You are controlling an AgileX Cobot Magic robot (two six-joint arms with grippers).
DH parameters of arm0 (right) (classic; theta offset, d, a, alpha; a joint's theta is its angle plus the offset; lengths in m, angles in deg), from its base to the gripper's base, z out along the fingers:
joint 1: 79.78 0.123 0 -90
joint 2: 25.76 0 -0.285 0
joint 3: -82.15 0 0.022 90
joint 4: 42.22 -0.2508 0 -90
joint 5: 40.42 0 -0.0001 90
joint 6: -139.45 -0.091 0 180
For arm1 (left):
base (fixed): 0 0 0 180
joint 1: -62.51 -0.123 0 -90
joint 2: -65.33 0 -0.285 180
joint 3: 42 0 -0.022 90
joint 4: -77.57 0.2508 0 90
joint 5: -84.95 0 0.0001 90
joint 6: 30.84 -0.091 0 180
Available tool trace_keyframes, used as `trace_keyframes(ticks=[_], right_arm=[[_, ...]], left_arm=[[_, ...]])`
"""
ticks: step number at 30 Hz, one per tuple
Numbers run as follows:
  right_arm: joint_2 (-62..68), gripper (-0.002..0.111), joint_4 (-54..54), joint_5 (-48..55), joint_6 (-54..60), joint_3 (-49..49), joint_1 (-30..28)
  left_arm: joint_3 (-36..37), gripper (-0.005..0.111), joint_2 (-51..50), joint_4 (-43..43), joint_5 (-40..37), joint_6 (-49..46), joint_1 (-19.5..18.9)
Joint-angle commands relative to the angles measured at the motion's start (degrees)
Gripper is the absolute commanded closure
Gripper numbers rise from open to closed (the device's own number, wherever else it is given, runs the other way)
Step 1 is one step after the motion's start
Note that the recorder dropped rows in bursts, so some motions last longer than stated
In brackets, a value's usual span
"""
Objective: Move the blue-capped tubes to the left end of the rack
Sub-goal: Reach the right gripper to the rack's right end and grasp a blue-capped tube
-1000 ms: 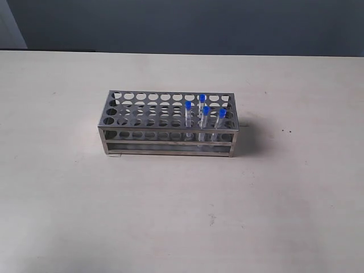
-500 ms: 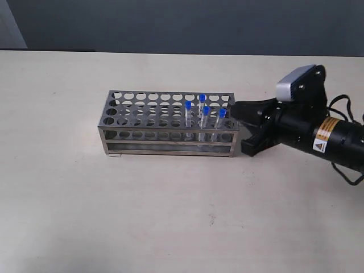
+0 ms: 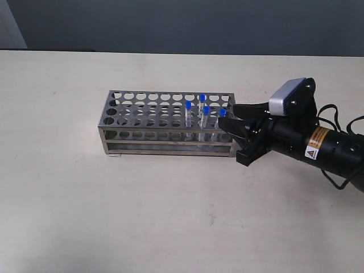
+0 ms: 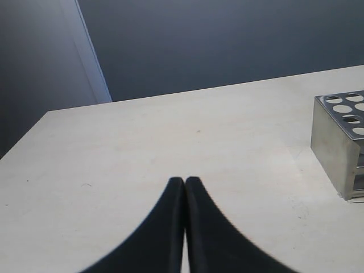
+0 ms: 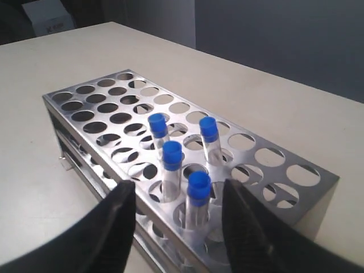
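The steel rack point(image 3: 142, 139) sits mid-table with several blue-capped tubes point(image 3: 205, 116) upright in holes near its right end. My right gripper point(image 3: 232, 136) is open at that end, fingers on either side of the nearest tube point(image 5: 198, 196). In the right wrist view the rack point(image 5: 91, 105) stretches away, and the other tubes point(image 5: 172, 162) stand just beyond my open right gripper point(image 5: 177, 190). My left gripper point(image 4: 185, 181) is shut on nothing over bare table, apart from the rack's end point(image 4: 335, 153); it does not appear in the exterior view.
The table's far edge point(image 3: 170, 53) meets a dark wall. The right arm's black body and cable point(image 3: 324, 145) stretch across the table to the right of the rack. Several empty holes point(image 3: 122, 108) fill the rack's left half.
The right arm came into the exterior view from the right and moved left up to the rack's right end. Rack and tubes have not moved.
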State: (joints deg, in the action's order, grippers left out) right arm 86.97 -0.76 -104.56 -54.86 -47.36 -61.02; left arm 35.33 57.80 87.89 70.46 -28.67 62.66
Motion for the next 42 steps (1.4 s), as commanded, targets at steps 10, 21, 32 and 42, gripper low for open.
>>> trace_keyframes(ticks=[10,21,32,42], right_arm=[[4.6,0.062,0.2,-0.5,0.7,-5.6,1.3],[4.6,0.062,0.2,1.1,0.7,-5.6,1.3],[4.6,0.062,0.6,1.1,1.5,-5.6,1.3],[4.6,0.062,2.3,1.8,2.1,-5.6,1.3]], left_arm=[[-0.1,0.106,-0.3,-0.1,0.8,0.2,0.4],[-0.1,0.106,-0.3,-0.1,0.8,0.2,0.4],[-0.1,0.106,-0.3,-0.1,0.8,0.2,0.4],[-0.1,0.106,-0.3,-0.1,0.8,0.2,0.4]])
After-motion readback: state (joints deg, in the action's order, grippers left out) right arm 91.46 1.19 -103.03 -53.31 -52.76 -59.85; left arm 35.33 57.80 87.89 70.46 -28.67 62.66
